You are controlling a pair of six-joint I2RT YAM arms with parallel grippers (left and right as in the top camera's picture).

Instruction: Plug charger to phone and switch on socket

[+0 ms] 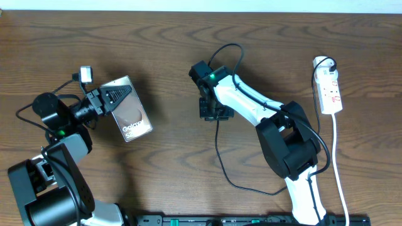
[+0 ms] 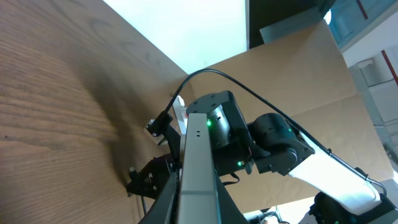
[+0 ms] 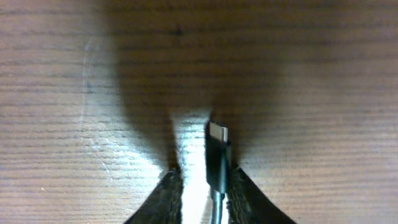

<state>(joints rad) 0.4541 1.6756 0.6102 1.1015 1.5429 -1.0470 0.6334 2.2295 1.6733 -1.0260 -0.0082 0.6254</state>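
Here, the right hand (image 1: pixel 212 113) is pointing down at the middle of the worktop (image 1: pixel 163 37), and its two fingers (image 3: pixel 166 196) are bracketing the small plug tip of the charger (image 3: pixel 217 155). In the right wrist view the plug is lying close against one finger while a bright strip of worktop is showing between it and the other. I cannot tell whether the hand is actually clamping the plug or only standing around it. The silver end of the plug is poking out just past the fingertips, low over the wood. From this hand, the thin black cable of the charger is trailing toward the near edge of the worktop and then curving off beneath the right arm (image 1: pixel 286 141).

Over on the left side, the left hand (image 1: pixel 107 99) is gripping the phone (image 1: pixel 129 113) tightly by its far corner. The phone is held on a diagonal with its "Galaxy" lettering facing up toward the overhead camera. It is not resting on the wood but held up well above it. It is well apart from the plug and the right hand.

The socket (image 1: pixel 330 88) is lying at the far right of the worktop, away from both hands. Its red switch marks are showing, and its white cord (image 1: pixel 339 169) is running back toward the near edge.
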